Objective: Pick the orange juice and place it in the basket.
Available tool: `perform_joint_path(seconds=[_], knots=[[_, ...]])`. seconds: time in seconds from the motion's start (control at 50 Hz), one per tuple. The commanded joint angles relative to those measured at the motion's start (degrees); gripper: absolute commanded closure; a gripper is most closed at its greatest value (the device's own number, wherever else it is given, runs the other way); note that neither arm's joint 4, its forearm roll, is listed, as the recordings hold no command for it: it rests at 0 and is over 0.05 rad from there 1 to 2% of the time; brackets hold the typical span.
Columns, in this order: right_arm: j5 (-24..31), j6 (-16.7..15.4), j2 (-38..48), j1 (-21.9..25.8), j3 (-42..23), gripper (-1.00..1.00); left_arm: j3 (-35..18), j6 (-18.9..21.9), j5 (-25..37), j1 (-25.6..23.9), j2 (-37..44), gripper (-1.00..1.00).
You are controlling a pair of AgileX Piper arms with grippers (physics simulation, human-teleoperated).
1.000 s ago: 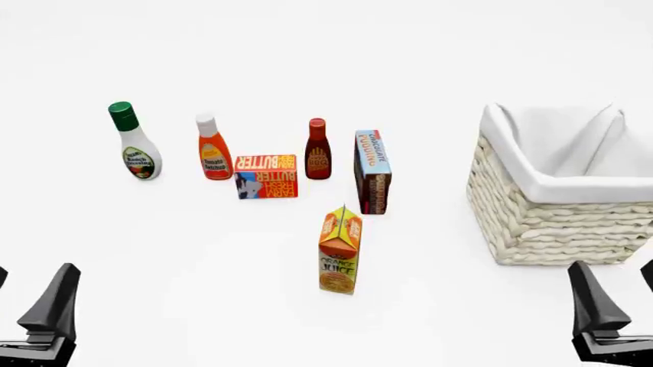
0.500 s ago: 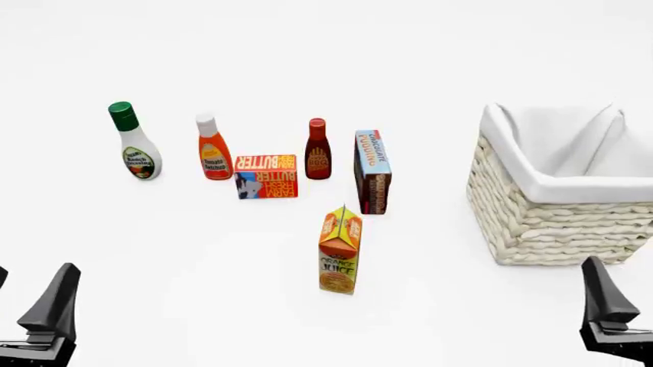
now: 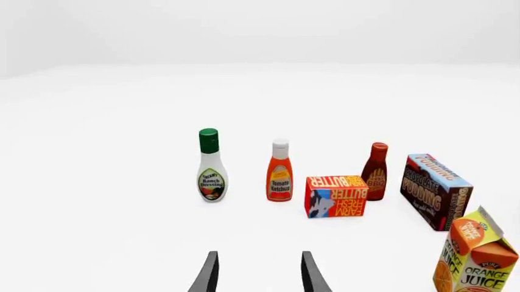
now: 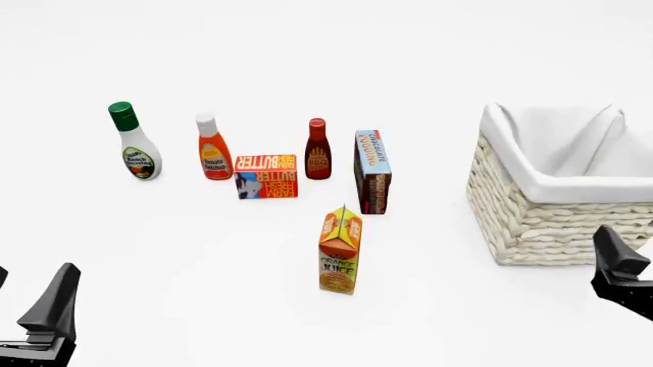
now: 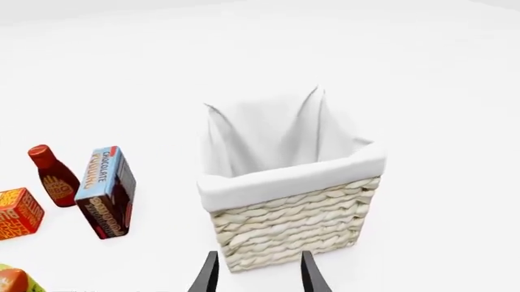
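The orange juice [image 4: 340,251] is seen standing upright on the white surface [image 4: 204,252], nearer the arms' edge than the other groceries and well apart from the basket [image 4: 556,222] at the right side. Just beyond it a chocolate pudding box [image 4: 372,171] is stood on end, with a butter box [image 4: 266,177] and three bottles in a row to its left. The left gripper [image 3: 258,274] is held low with its jaws spread, nothing between them. The right gripper [image 5: 258,274] is pointed at the basket's wicker wall, its jaws likewise spread and empty.
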Motion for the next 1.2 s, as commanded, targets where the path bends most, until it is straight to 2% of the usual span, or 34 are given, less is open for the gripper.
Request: perform_joint_path(seconds=[0.02, 0.1, 0.22, 0.32, 0.36, 0.42, 0.52, 0.6, 0.66, 0.72, 0.76, 0.8, 0.84, 0.94, 0.96, 1.0, 1.06, 1.08, 1.1, 1.14, 1.2], knots=[[5.41, 2.60, 6.99, 0.50, -6.39, -1.00, -0.09, -0.01, 0.11, 0.07, 0.00, -1.00], [7.81, 4.55, 9.89, 3.08, -9.15, -1.00, -0.12, -0.01, 0.14, 0.07, 0.00, -1.00], [11.76, 7.67, 13.44, 3.52, -12.32, -1.00, -0.16, -0.01, 0.18, 0.07, 0.00, -1.00], [14.76, 7.41, 15.05, 2.99, -14.10, -1.00, -0.15, 0.00, 0.17, 0.06, 0.00, -1.00], [16.89, 10.16, 15.43, 5.11, -15.74, -1.00, -0.15, -0.01, 0.17, 0.07, 0.00, -1.00], [18.62, 11.05, 16.73, 4.68, -16.78, -1.00, -0.15, 0.00, 0.17, 0.07, 0.00, -1.00], [22.74, 13.52, 18.87, 7.13, -20.06, -1.00, -0.15, 0.00, 0.17, 0.07, 0.00, -1.00], [25.05, 17.87, 21.31, 9.84, -21.48, -1.00, -0.15, -0.02, 0.18, 0.07, 0.00, -1.00], [26.59, 19.88, 22.16, 10.58, -22.73, -1.00, -0.15, 0.00, 0.16, 0.07, 0.00, -1.00], [27.41, 20.24, 22.91, 11.34, -23.82, -1.00, -0.14, -0.02, 0.16, 0.06, 0.00, -1.00], [28.71, 22.47, 23.10, 12.67, -24.81, -1.00, -0.15, 0.00, 0.17, 0.06, 0.00, -1.00], [29.64, 22.66, 23.65, 13.08, -25.53, -1.00, -0.14, -0.02, 0.17, 0.06, 0.00, -1.00], [29.43, 25.39, 24.42, 15.39, -25.30, -1.00, -0.15, 0.00, 0.16, 0.07, 0.00, -1.00], [30.80, 26.27, 25.43, 16.57, -27.18, -1.00, -0.15, -0.01, 0.17, 0.07, 0.00, -1.00], [31.09, 28.23, 26.24, 18.31, -27.50, -1.00, -0.15, -0.01, 0.16, 0.06, 0.00, -1.00], [31.73, 27.87, 26.47, 18.21, -28.29, -1.00, -0.15, -0.01, 0.16, 0.07, 0.00, -1.00], [31.98, 30.18, 27.68, 20.69, -28.60, -1.00, -0.15, 0.00, 0.16, 0.06, 0.00, -1.00], [32.31, 30.02, 28.05, 21.02, -29.10, -1.00, -0.15, -0.01, 0.17, 0.07, 0.00, -1.00], [32.09, 31.51, 28.37, 22.34, -28.83, -1.00, -0.15, -0.01, 0.17, 0.06, 0.00, -1.00], [32.92, 31.13, 28.97, 22.50, -29.71, -1.00, -0.15, -0.01, 0.17, 0.07, 0.00, -1.00], [33.00, 32.28, 30.23, 24.22, -29.69, -1.00, -0.15, -0.01, 0.16, 0.07, 0.00, -1.00]])
